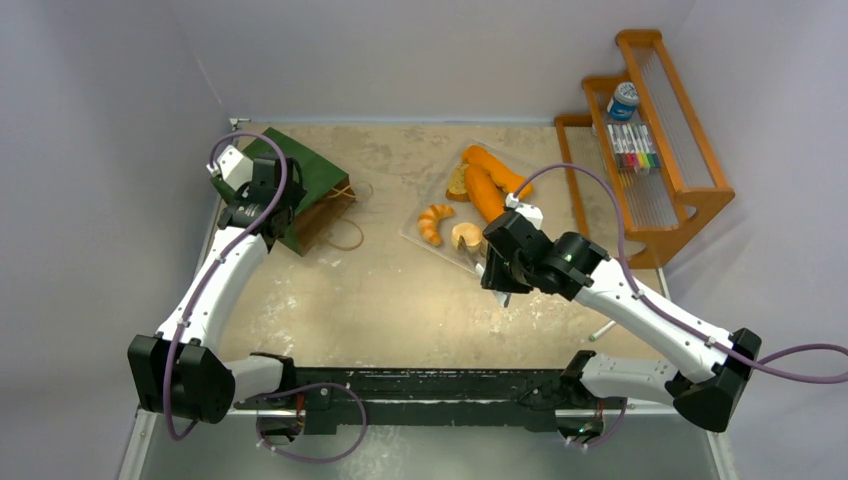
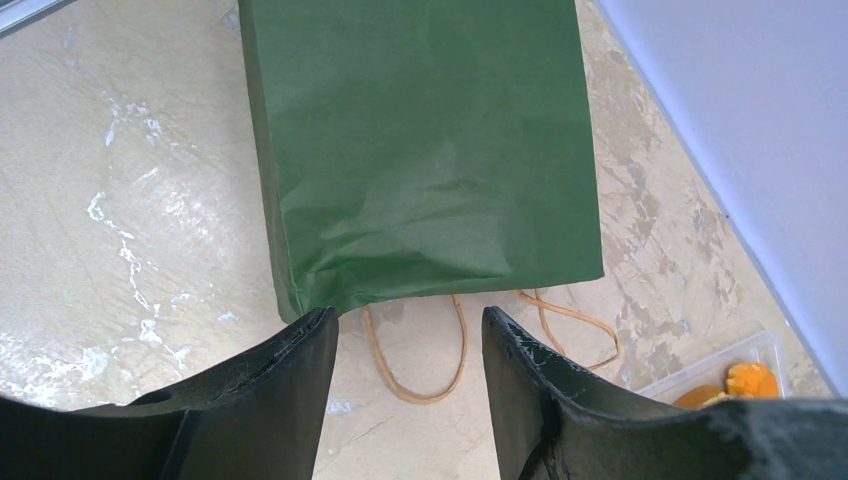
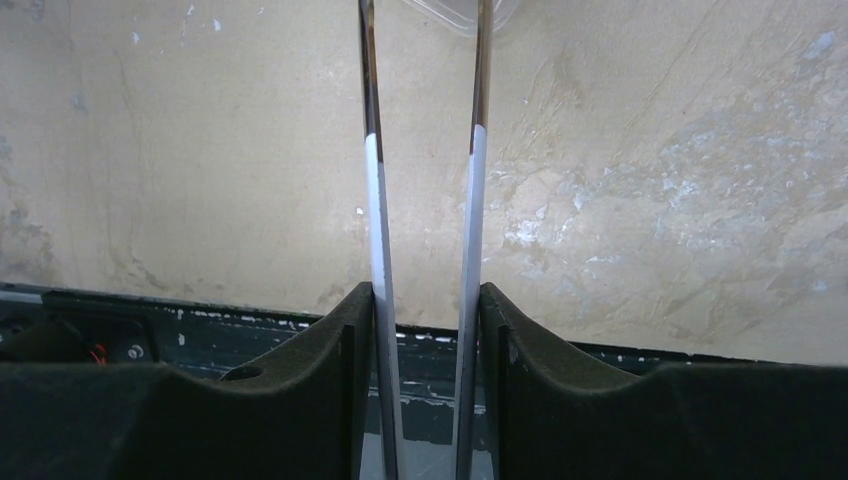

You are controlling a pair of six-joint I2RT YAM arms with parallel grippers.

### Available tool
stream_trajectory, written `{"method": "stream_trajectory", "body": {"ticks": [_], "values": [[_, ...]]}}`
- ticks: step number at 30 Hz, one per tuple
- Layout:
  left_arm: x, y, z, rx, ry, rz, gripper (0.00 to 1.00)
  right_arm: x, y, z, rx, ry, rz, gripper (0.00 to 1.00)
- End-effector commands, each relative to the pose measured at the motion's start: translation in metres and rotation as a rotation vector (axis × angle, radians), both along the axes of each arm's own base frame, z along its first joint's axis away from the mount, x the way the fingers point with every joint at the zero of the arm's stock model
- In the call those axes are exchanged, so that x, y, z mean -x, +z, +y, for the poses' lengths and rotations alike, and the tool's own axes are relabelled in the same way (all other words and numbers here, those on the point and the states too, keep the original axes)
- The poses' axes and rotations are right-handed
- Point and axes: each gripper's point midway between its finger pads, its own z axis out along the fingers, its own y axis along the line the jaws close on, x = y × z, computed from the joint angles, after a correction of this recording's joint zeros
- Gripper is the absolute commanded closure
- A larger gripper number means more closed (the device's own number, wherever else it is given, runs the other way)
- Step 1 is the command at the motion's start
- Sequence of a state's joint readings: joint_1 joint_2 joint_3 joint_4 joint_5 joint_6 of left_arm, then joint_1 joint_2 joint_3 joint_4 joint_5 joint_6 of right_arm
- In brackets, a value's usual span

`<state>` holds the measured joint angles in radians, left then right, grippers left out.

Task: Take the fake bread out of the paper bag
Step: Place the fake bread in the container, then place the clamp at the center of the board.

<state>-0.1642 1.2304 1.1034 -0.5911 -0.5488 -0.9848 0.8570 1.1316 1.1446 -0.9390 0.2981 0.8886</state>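
The fake bread (image 1: 484,186) lies on the clear plastic tray (image 1: 412,234) in the upper middle of the top view, well apart from the flat paper bag (image 2: 420,150) at upper left, so the task seems barely begun. The left gripper (image 2: 410,325) hangs near the bag's mouth, jaws apart and empty, perhaps to steady it. The right gripper (image 3: 428,300) pinches metal tongs (image 3: 375,200), their arms a little apart; the tips are hidden, so I cannot tell whether they hold anything.

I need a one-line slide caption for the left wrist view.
Open left gripper above the string handles of the green paper bag lying flat.
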Motion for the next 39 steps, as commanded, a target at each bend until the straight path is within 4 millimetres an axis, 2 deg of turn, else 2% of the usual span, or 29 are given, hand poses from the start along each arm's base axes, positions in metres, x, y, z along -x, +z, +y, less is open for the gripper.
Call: {"method": "stream_trajectory", "body": {"ticks": [1, 6, 9, 12, 16, 22, 25, 34, 39], "values": [[-0.009, 0.028, 0.0, 0.022, 0.007, -0.096, 0.45, -0.007, 0.021, -0.002, -0.015, -0.018, -0.059, 0.58], [-0.011, 0.03, 0.0, 0.02, 0.009, -0.1, 0.45, -0.012, 0.046, -0.002, -0.027, -0.011, -0.105, 0.58], [-0.012, 0.029, 0.001, 0.017, 0.013, -0.097, 0.45, -0.019, 0.063, 0.006, -0.043, 0.023, -0.145, 0.61], [-0.012, 0.028, 0.001, 0.015, 0.014, -0.094, 0.45, -0.023, 0.077, 0.025, -0.062, 0.088, -0.185, 0.62], [-0.011, 0.028, 0.002, 0.011, 0.016, -0.09, 0.45, -0.029, 0.087, 0.066, -0.083, 0.222, -0.239, 0.63], [-0.007, 0.028, 0.004, 0.002, 0.023, -0.084, 0.45, -0.04, 0.078, 0.135, -0.124, 0.42, -0.301, 0.68], [-0.006, 0.027, 0.004, 0.003, 0.021, -0.079, 0.45, -0.05, 0.063, 0.165, -0.125, 0.505, -0.326, 0.7], [0.0, 0.025, 0.006, -0.01, 0.018, -0.061, 0.45, -0.08, 0.022, 0.236, -0.125, 0.657, -0.354, 0.72], [0.003, 0.022, 0.007, -0.012, 0.019, -0.05, 0.45, -0.095, 0.014, 0.269, -0.127, 0.727, -0.388, 0.72]]}}
